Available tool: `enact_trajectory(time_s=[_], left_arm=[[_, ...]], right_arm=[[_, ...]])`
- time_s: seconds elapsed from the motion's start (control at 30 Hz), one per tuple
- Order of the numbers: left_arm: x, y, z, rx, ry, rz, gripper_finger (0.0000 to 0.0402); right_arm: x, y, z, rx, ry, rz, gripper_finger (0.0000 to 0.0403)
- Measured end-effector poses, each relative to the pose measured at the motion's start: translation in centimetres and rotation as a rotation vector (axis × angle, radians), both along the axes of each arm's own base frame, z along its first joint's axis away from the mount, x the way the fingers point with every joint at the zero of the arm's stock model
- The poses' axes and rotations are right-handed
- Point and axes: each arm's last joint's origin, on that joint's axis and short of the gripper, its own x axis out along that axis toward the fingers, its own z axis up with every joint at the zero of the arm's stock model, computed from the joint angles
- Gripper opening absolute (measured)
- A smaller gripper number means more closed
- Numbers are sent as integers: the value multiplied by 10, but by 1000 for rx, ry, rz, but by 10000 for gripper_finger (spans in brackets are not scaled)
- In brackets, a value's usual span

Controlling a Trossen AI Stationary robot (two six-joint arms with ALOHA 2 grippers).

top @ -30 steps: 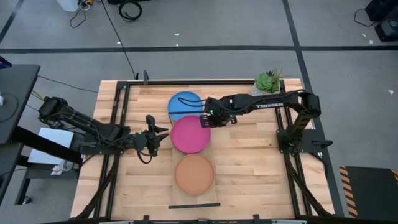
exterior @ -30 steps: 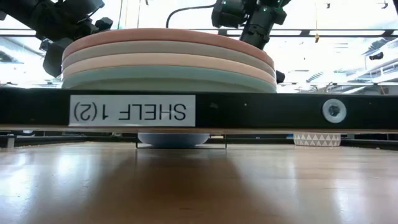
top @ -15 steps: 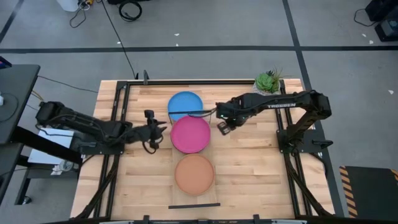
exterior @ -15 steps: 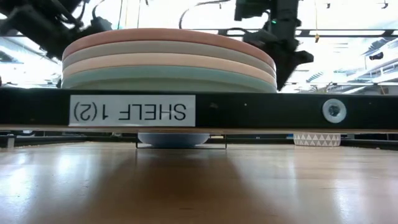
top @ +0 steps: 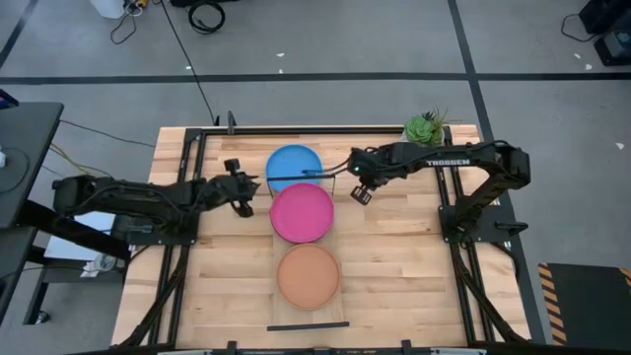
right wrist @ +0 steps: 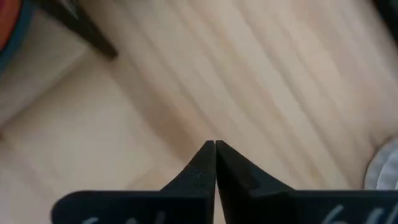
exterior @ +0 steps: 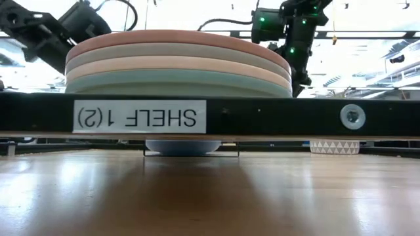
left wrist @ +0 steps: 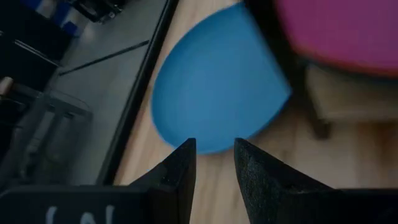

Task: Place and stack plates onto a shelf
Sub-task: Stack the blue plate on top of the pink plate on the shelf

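On the shelf, whose labelled near edge (exterior: 262,117) shows in the low view, stand a magenta-topped plate pile (top: 302,212) and an orange-topped stack (top: 308,276) of several plates (exterior: 177,62). The blue plate (top: 292,165) lies flat on the table by the shelf's far wire frame. My left gripper (top: 245,187) is open, left of the blue plate (left wrist: 217,81), with its fingers pointing at the plate's rim and apart from it. My right gripper (top: 360,191) is shut and hovers right of the magenta plate, over bare wood (right wrist: 249,74).
A green plant in a white pot (top: 426,130) stands at the table's far right corner. Black frame rails run along the table's left (top: 187,197) and right (top: 449,227) sides. Bare tabletop lies right of the shelf (top: 394,266) and left of it (top: 232,276).
My left gripper has moved toward the table's far edge, from beside the magenta plate to beside the blue plate. My right gripper has drawn away from the magenta plate's far right rim, going right. The plates have stayed where they were.
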Motion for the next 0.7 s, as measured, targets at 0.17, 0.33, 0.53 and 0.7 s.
enact_trajectory(time_s=[0.17, 0.33, 0.53, 0.7], left_arm=[[-5, 13, -6, 61, 31, -71, 116], [-4, 23, -10, 73, 57, -86, 116], [6, 29, -16, 150, 95, -175, 116], [11, 31, -25, 234, 185, -246, 116]], right_arm=[[-9, -7, 1, -81, -130, 43, 7], [-19, -5, -6, -193, -345, 112, 20], [-39, 1, -23, -295, -532, 136, 20], [-57, 6, -39, -319, -601, 123, 20]])
